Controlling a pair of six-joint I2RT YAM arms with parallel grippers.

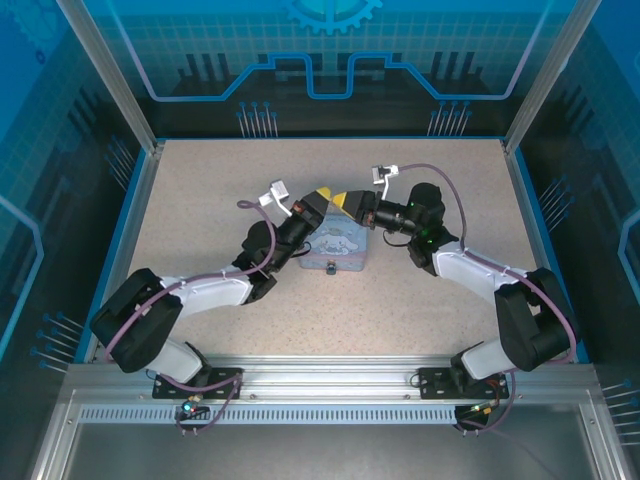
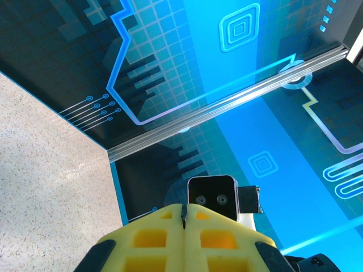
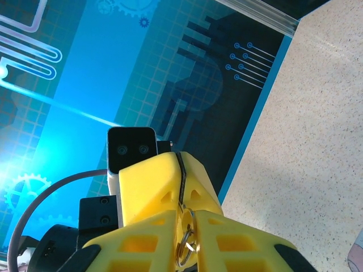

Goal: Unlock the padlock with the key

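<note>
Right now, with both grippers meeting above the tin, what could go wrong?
1. Only a metal ring of the key shows between the closing fingers of the right gripper; so thin a hold may slip.
2. From above, the left gripper and the right one are nearly tip to tip over the tin; an overshoot could knock them together.
3. Both wrist cameras face the blue walls, so aiming is hard.

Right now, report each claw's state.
Left claw: closed; whether it holds anything cannot be told.
Right claw: closing on a small metal key ring.
</note>
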